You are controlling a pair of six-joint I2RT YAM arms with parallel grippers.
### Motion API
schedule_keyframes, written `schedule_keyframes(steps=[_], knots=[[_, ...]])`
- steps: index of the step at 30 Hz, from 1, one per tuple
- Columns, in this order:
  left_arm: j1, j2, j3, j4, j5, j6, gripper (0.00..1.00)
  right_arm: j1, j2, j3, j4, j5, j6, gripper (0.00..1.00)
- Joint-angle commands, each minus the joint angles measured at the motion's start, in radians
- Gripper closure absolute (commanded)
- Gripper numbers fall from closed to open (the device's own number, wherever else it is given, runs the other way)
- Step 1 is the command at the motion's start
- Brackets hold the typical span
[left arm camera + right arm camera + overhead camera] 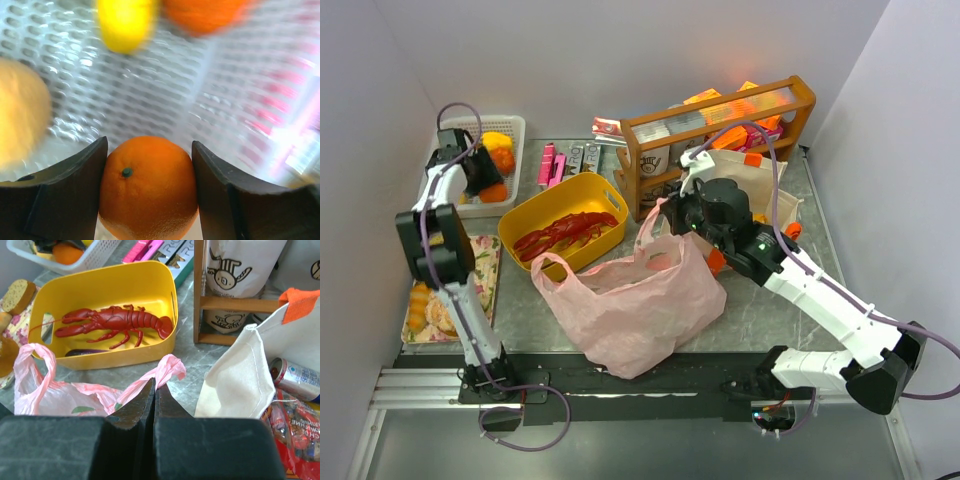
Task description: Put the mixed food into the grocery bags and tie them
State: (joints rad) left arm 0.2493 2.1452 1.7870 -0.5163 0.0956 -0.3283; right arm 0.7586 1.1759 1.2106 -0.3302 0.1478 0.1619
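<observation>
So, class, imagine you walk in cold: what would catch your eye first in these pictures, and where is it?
The bright red lobster lying in the yellow plastic tub at mid-table grabs attention first. In front of it sprawls the crumpled translucent pink plastic bag, one handle pinched by the right claw. At far left, the left claw grips a round orange in the white mesh basket.

Plastic bag (630, 300) lies front centre. Tub (535, 210) sits behind-left of it, lobster (565, 232) inside. Mesh basket (515, 130) is rear left, holding orange (147, 185) and other fruit (500, 148). Rack (720, 140) stands right of tub, tote (782, 200) before it.
</observation>
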Motion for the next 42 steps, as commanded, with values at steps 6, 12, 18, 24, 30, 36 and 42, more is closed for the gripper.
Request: schedule_keyframes(steps=[6, 12, 18, 24, 30, 36, 42], knots=[[-0.388, -0.652, -0.362, 0.358, 0.323, -0.072, 0.7, -0.015, -0.015, 0.044, 0.023, -0.004, 0.002, 1.0], [-0.634, -0.783, -0.601, 0.481, 0.578, -0.146, 0.69, -0.018, -0.033, 0.037, 0.031, -0.017, 0.019, 1.0], [-0.76, -0.846, -0.682, 0.429, 0.627, -0.141, 0.68, -0.018, -0.053, 0.01, 0.043, -0.016, 0.027, 1.0], [-0.87, -0.8, -0.654, 0.377, 0.63, -0.089, 0.66, -0.018, -0.076, -0.011, 0.04, -0.014, 0.047, 1.0], [-0.953, -0.749, -0.566, 0.303, 0.65, -0.046, 0.66, -0.019, -0.096, -0.028, 0.022, -0.008, 0.051, 1.0], [-0.973, -0.714, -0.54, 0.322, 0.699, -0.051, 0.65, -0.018, -0.087, -0.028, 0.023, -0.008, 0.059, 1.0], [-1.047, -0.576, -0.385, 0.178, 0.747, 0.049, 0.59, -0.019, -0.076, -0.025, 0.019, -0.008, 0.053, 1.0]])
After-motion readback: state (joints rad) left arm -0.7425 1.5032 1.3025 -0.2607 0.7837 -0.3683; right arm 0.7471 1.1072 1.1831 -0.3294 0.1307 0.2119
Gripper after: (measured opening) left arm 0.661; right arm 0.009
